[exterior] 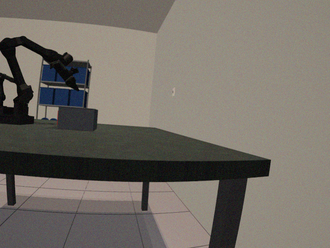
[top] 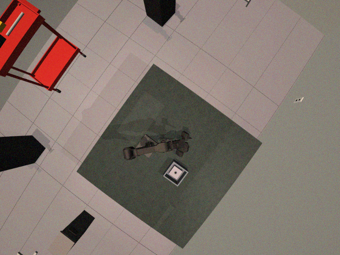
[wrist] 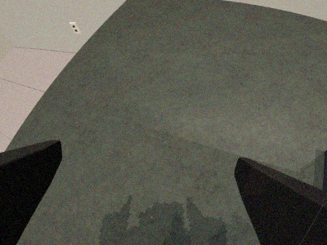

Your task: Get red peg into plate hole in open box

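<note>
The red peg shows only as a thin red sliver at the left edge of the box in the exterior view. It is hidden in the top view and out of the wrist view. The grey open box (top: 170, 181) (exterior: 77, 118) stands on the table. The pale plate (top: 171, 172) lies inside, its dark hole (top: 175, 172) empty. My gripper (top: 186, 145) (exterior: 77, 80) (wrist: 150, 152) is wide open with nothing between its fingers. It is high above the table, tilted forward and down, beyond the box in the top view.
The dark green table (top: 219, 137) (exterior: 133, 146) (wrist: 163, 82) carries the arm and the box. In the wrist view, gripper shadows lie between the fingers and a dark edge shows at the far right. A red cart (top: 56, 63) and blue bins (exterior: 61, 96) stand away from the table.
</note>
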You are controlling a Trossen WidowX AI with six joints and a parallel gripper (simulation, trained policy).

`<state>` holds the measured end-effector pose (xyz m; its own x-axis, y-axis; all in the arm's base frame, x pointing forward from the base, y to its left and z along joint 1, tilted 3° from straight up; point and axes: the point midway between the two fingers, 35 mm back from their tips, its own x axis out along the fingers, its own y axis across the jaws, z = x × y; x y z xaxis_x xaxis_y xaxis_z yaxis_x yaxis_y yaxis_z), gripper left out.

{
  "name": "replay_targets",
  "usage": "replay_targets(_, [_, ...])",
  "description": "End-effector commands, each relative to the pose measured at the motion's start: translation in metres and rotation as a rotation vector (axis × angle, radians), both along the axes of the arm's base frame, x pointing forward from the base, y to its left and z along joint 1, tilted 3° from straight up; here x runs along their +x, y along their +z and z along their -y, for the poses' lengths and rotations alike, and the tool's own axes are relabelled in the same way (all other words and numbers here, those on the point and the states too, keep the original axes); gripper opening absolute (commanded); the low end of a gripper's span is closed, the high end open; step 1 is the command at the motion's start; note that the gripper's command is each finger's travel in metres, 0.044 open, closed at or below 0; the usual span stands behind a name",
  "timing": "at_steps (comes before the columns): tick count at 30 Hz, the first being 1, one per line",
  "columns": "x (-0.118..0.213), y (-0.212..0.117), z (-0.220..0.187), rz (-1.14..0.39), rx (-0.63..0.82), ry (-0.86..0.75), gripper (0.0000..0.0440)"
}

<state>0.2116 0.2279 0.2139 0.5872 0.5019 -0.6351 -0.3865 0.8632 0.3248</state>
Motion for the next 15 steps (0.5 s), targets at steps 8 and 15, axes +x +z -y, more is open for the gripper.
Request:
replay_targets(8, [-0.004,-0.038,0.036,-0.251,-0.008,-0.238,0.0440])
replay_targets(15, [-0.012,-0.061,0.061,-0.413,-0.023,-0.423,0.0440])
